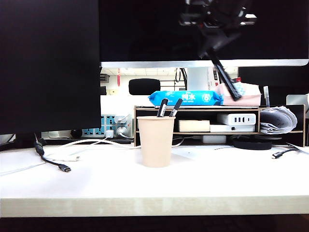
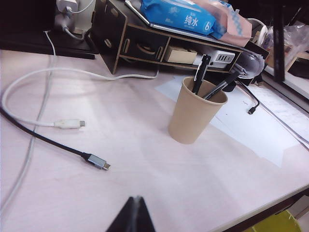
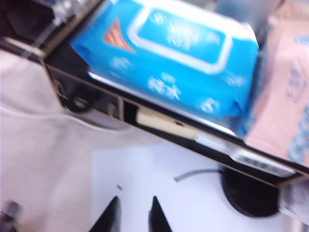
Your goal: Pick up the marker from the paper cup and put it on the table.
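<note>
The marker [image 1: 225,77] is already out of the paper cup [image 1: 155,141]: in the exterior view it hangs aslant, high above the right part of the table [image 1: 217,179], with its upper end caught in the right gripper [image 1: 212,50] near the top of that view and its lower end in front of the pink pack on the riser shelf [image 1: 203,108]. The jaws look clamped on the marker, though the right wrist view is blurred and shows only two fingertips a little apart. The cup stands near the middle of the table with two other markers left in it. The left gripper [image 2: 133,217] rests low over the near left of the table, tips together and empty. The step in hand appears to be the carry; next the marker must come down onto bare table, clear of the cup and cables, before release.
</note>
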Controlling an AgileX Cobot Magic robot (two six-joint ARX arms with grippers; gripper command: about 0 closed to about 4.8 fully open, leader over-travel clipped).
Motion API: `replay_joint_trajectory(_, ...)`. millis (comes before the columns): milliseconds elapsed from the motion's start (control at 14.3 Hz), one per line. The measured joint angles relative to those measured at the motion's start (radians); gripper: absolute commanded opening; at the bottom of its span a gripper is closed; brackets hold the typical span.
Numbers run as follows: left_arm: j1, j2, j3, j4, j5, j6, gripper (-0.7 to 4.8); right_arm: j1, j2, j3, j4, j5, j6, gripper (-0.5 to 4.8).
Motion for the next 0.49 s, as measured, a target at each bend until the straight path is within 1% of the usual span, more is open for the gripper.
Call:
replay_joint_trajectory(281,0.0,0.0,0.0,0.0,0.0,0.0,-0.05,-0.018,0.038,0.001,-0.009,-0.014,-0.011,0.08)
replay_joint_trajectory(351,0.0,0.0,0.0,0.0,0.0,0.0,-0.05,-0.019,0.06,0.001,-0.013,-0.033,-0.011,0.08)
replay_joint_trajectory(421,0.0,0.0,0.0,0.0,0.0,0.0,-0.05,-0.026,0.091,0.0,-0.044,-0.084,-0.013,0.08)
replay_joint_trajectory(491,0.0,0.0,0.0,0.0,0.0,0.0,-0.05,-0.029,0.113,0.0,-0.077,-0.108,-0.013,0.08)
